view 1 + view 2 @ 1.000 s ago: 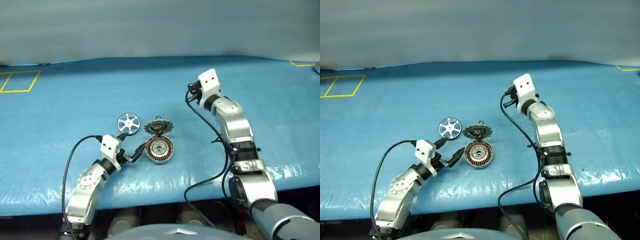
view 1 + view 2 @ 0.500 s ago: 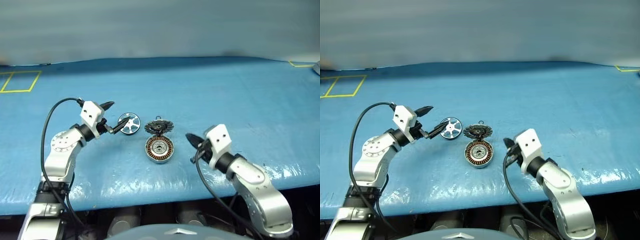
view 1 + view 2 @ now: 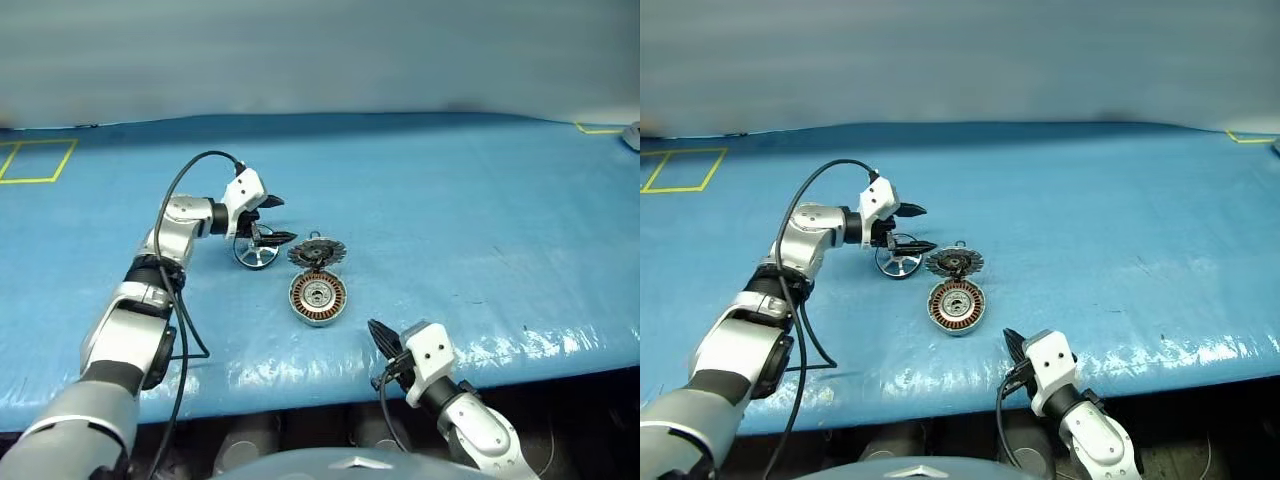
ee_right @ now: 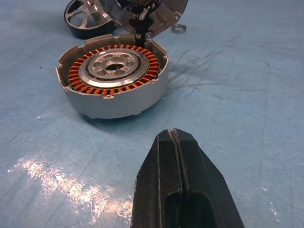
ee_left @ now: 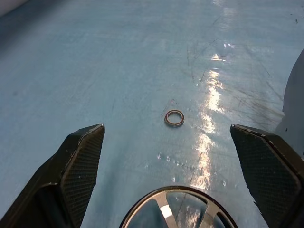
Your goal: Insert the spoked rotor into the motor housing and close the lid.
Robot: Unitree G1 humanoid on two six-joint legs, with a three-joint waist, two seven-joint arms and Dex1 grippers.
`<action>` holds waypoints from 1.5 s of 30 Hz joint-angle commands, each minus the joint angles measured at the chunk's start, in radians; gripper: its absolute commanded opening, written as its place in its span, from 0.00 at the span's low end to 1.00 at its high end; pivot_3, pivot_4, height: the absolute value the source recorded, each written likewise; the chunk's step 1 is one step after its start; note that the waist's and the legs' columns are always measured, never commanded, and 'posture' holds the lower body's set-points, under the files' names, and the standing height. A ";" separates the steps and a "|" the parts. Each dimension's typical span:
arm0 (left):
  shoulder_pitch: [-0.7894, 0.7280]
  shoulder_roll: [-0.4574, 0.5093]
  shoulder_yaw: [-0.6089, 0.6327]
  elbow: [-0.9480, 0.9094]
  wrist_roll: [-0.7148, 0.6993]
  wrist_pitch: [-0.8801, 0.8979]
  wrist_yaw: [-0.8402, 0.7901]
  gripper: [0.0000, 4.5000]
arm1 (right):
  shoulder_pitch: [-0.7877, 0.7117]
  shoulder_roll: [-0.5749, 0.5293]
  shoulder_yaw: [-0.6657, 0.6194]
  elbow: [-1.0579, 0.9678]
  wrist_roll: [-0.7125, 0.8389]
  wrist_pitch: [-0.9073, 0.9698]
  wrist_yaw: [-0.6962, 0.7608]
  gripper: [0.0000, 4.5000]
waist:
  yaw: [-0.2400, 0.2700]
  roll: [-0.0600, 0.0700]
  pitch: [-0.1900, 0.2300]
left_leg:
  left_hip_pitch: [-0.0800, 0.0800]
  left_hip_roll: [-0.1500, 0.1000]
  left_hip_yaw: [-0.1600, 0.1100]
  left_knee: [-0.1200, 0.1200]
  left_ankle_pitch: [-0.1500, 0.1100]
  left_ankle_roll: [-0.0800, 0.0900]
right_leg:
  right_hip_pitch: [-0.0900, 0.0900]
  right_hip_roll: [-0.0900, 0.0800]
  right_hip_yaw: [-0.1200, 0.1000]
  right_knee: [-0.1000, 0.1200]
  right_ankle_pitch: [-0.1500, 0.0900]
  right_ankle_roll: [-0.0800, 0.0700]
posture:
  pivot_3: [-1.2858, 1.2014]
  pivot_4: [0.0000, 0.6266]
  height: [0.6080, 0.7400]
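The left tool (image 3: 270,220), its two fingers spread wide and grasping nothing, hangs right above the spoked rotor (image 3: 254,255), which lies flat on the blue worktop (image 3: 450,220) just below and between the fingers. The left arm is far nearer to it than the right. The right tool (image 3: 378,335), clenched and empty, sits back at the worktop's near edge, with the motor housing (image 3: 318,298) ahead of it and the lid (image 3: 316,254) beyond. No readable writing shows anywhere.
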State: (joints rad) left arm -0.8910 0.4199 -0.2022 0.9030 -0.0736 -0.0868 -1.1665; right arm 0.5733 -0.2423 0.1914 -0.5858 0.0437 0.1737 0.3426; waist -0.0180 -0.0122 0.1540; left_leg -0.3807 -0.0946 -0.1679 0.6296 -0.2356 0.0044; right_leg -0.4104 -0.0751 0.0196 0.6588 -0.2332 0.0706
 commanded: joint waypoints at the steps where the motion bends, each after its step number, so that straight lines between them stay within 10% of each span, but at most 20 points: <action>1: -0.075 -0.030 -0.006 0.096 0.044 -0.069 -0.013 1.00 | 0.021 0.015 0.018 0.020 -0.019 -0.089 -0.030 0.00 | 0.000 -0.001 0.001 | 0.000 0.000 0.000 0.000 0.000 0.000 | 0.000 0.000 0.000 0.000 0.000 0.000 | 0.52 0.24 1.00; 45: -0.149 -0.274 0.005 0.387 0.263 -0.004 0.421 1.00 | -0.049 0.080 0.003 0.178 -0.068 -0.193 -0.154 0.00 | 0.003 -0.002 0.001 | 0.000 0.000 0.000 0.004 0.000 0.000 | 0.001 0.000 -0.001 0.002 0.000 0.001 | 0.52 0.24 1.00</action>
State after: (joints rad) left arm -1.0423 0.1528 -0.1983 1.2927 0.1779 -0.0947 -0.7449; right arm 0.5279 -0.1604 0.2031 -0.3975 -0.0292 -0.0127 0.1905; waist -0.0145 -0.0145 0.1551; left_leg -0.3807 -0.0951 -0.1683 0.6339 -0.2356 0.0045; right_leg -0.4089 -0.0748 0.0190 0.6613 -0.2330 0.0719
